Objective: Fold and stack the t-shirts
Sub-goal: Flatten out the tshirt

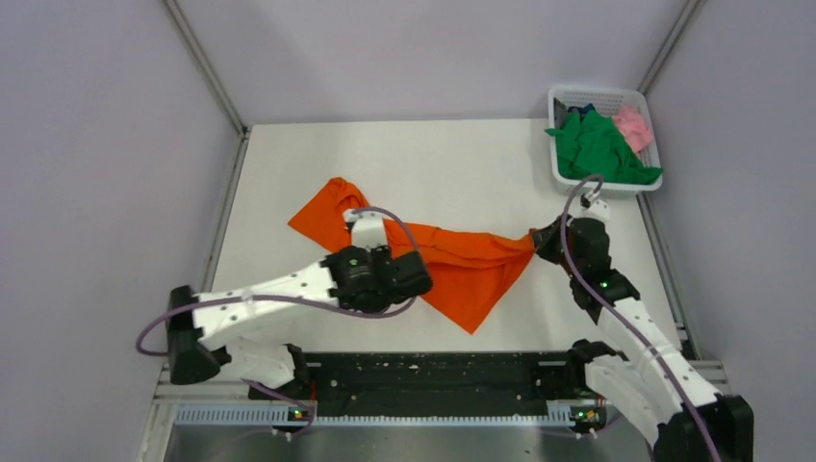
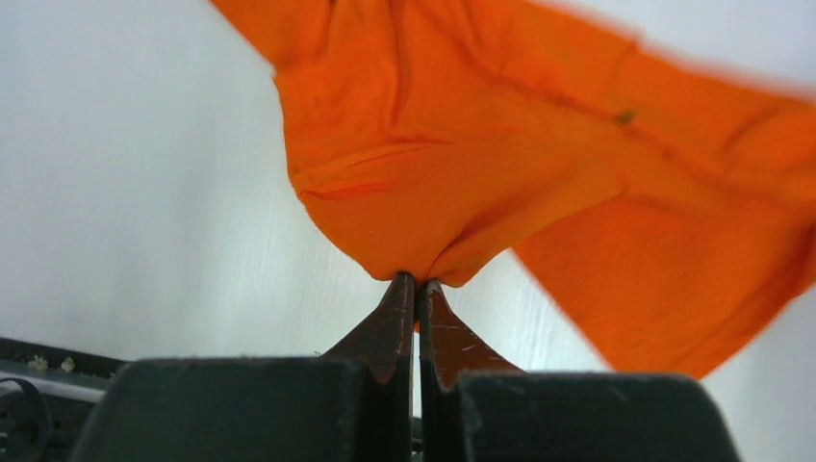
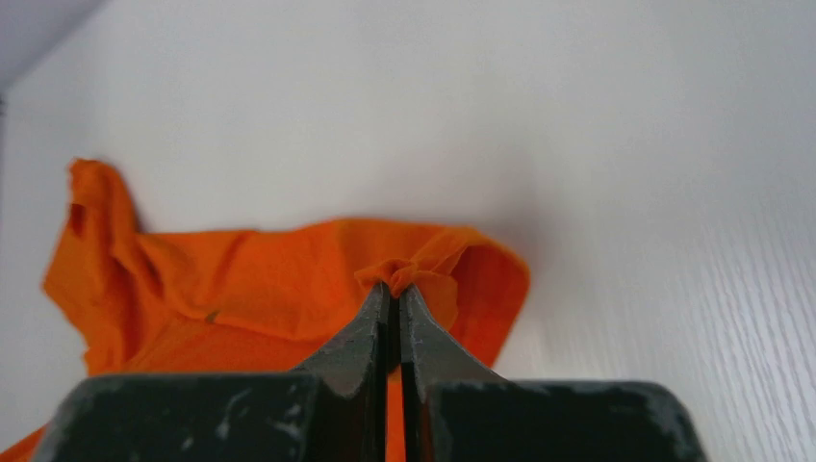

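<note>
The orange t-shirt [image 1: 452, 255] lies stretched across the middle of the white table, bunched and creased. My left gripper [image 1: 423, 272] is shut on its near left part; in the left wrist view the jaws [image 2: 417, 281] pinch a fold of orange cloth [image 2: 452, 183]. My right gripper [image 1: 537, 243] is shut on the shirt's right end; in the right wrist view the jaws [image 3: 395, 289] pinch a small knot of orange cloth [image 3: 289, 269]. The green t-shirt [image 1: 597, 146] and the pink t-shirt [image 1: 635, 127] lie heaped in the basket at the back right.
The white lattice basket [image 1: 555, 106] stands at the table's far right corner. Grey walls and metal frame rails [image 1: 226, 183] bound the table on the left, back and right. A black rail [image 1: 433, 380] runs along the near edge between the arm bases.
</note>
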